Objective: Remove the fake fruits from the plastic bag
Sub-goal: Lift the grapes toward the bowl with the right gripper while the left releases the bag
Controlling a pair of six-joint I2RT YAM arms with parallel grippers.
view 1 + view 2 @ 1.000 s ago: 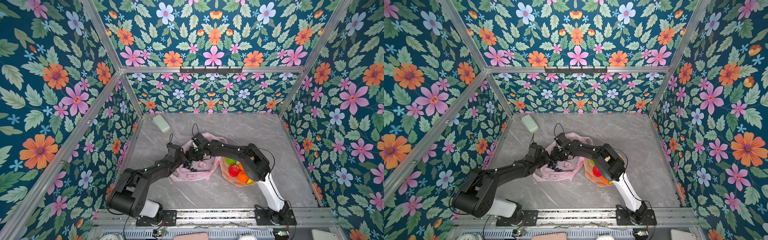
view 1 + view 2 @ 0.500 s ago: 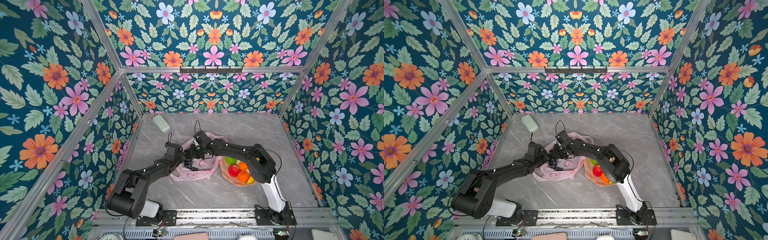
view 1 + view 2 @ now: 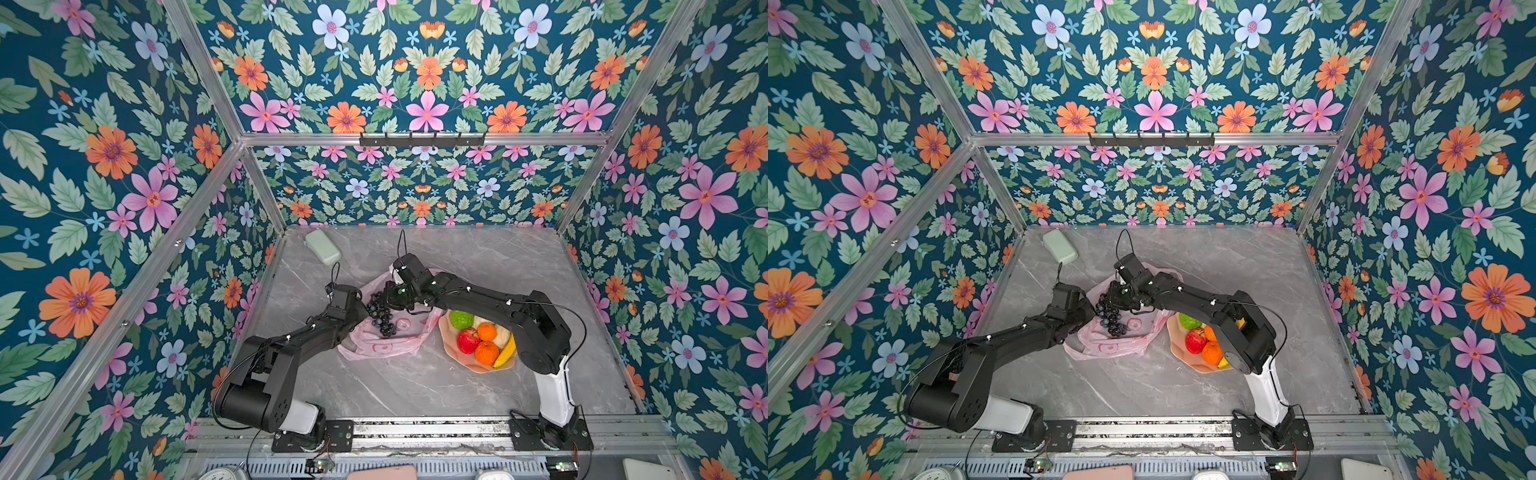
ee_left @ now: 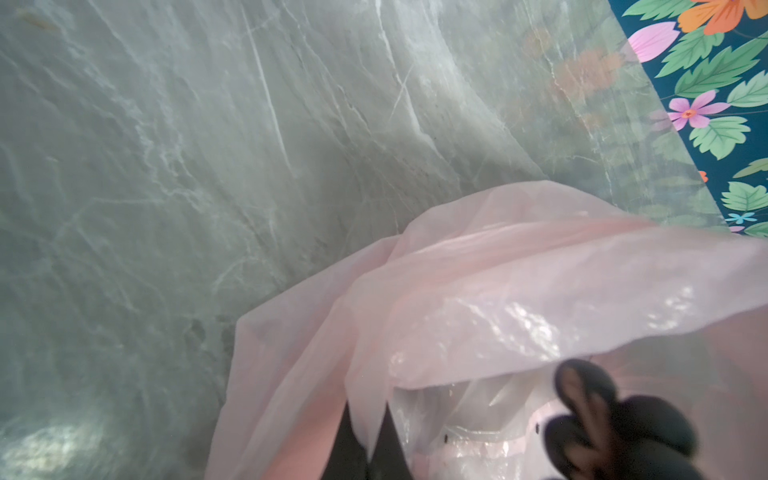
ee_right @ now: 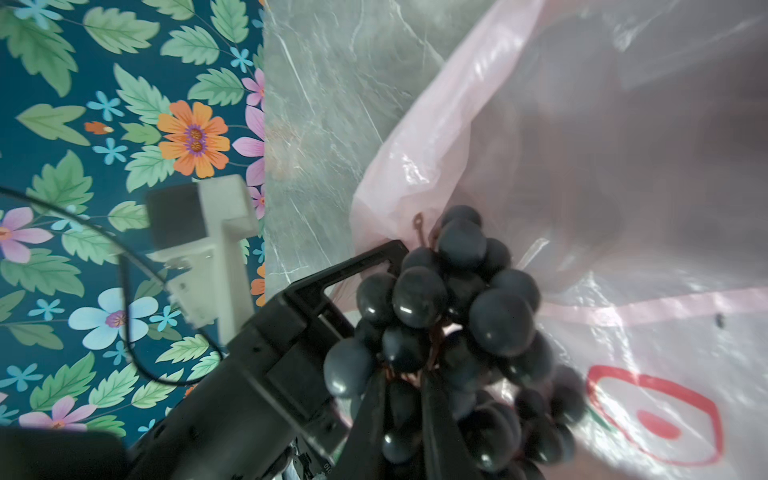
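Change: right jaws have squeezed shut on the grape bunch (image 5: 449,299) | Hold: left jaws shut tight, pinching the plastic bag (image 3: 386,347) | Grapes: at the bag's open mouth | Means: probably the last fruit; others sit in the bowl (image 3: 469,368)

The left arm (image 3: 316,332), right arm (image 3: 478,295) and right gripper (image 5: 401,390) were finished in black; white segments were fitted nearest the base rail (image 3: 428,428), thin black cables looped farthest from it.

You face teal floral walls (image 3: 124,187) edged with aluminium rails (image 3: 291,139), and a grey marble table (image 3: 415,386), evenly lit.
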